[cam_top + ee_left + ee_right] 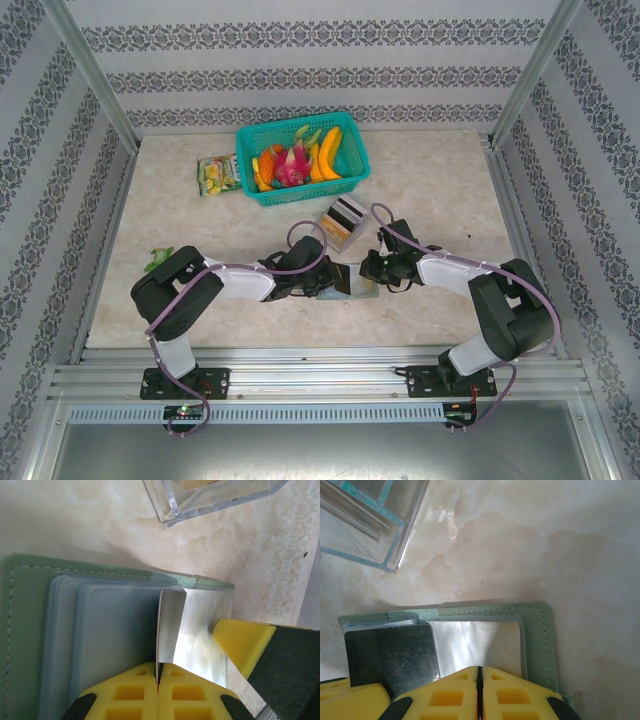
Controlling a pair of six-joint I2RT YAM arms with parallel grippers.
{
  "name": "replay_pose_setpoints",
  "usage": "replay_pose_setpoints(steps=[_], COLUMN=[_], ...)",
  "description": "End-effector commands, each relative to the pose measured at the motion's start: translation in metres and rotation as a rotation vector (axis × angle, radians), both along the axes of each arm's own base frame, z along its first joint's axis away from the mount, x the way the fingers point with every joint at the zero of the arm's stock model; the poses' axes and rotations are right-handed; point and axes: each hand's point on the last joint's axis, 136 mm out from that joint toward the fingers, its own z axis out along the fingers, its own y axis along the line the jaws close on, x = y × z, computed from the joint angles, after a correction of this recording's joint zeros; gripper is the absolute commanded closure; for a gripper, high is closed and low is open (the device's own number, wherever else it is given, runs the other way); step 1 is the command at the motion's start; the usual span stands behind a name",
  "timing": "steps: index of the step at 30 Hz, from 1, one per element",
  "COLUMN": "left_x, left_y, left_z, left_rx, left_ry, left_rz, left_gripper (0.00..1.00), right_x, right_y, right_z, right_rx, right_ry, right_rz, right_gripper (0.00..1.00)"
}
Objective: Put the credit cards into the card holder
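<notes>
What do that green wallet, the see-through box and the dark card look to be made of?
Green wallet: probably matte leather or imitation, with stitched edges. See-through box: clear rigid plastic, glossy walls. Dark card: likely glossy plastic; it mirrors light.

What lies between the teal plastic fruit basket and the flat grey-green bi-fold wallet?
In the top view, a small clear plastic box holding a stack of thin cards stands on the table between them.

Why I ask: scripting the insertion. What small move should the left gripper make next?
Probably ease the dark card, in the barely open left gripper, further into the card holder's pocket: most of it sits outside, and the right gripper steadies the holder.
</notes>
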Motion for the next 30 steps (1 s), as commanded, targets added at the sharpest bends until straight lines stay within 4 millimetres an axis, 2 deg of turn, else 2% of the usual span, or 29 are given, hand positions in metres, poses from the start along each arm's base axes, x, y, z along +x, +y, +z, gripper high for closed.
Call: replay_pose_setpoints(steps=[1, 3, 8, 10, 12, 14, 16, 20, 26, 30], left_x=[-0.016, -0.015, -0.018, -0.019, -0.019, -0.018, -0.019, -0.02, -0.014, -0.018], left_y=[0.006, -0.001, 0.003, 0.005, 0.011, 0.008, 0.002, 0.023, 0.016, 0.018], left_z=[-0.035, -0.035, -0.039, -0.038, -0.037, -0.034, -0.028, -0.024, -0.017, -0.029], left_rx=[0.071, 0.055, 0.047, 0.054, 0.071, 0.072, 0.086, 0.153, 0.096, 0.125], left_ry=[0.088, 0.093, 0.097, 0.098, 0.083, 0.072, 0.069, 0.049, 0.016, 0.07], left_rz=[-0.013, -0.029, -0.007, -0.004, 0.005, -0.018, -0.069, -0.027, -0.015, -0.004], left_gripper=[0.92, 0.92, 0.89, 0.92, 0.9, 0.89, 0.94, 0.99, 1.0, 1.0], right_x=[-0.021, -0.021, -0.019, -0.018, -0.017, -0.017, -0.017, -0.017, -0.016, -0.018], right_y=[-0.011, -0.012, -0.01, -0.01, -0.01, -0.008, -0.006, -0.012, -0.011, -0.012], right_z=[-0.025, -0.024, -0.02, -0.019, -0.018, -0.017, -0.016, -0.014, -0.015, -0.015], right_rx=[-0.062, -0.062, -0.057, -0.06, -0.061, -0.053, -0.046, -0.066, -0.06, -0.062], right_ry=[0.087, 0.086, 0.078, 0.078, 0.073, 0.073, 0.073, 0.063, 0.069, 0.068], right_rz=[-0.011, -0.011, -0.006, -0.005, -0.009, -0.001, 0.006, -0.008, -0.003, -0.005], right_gripper=[0.91, 0.9, 0.9, 0.9, 0.9, 0.9, 0.9, 0.91, 0.91, 0.91])
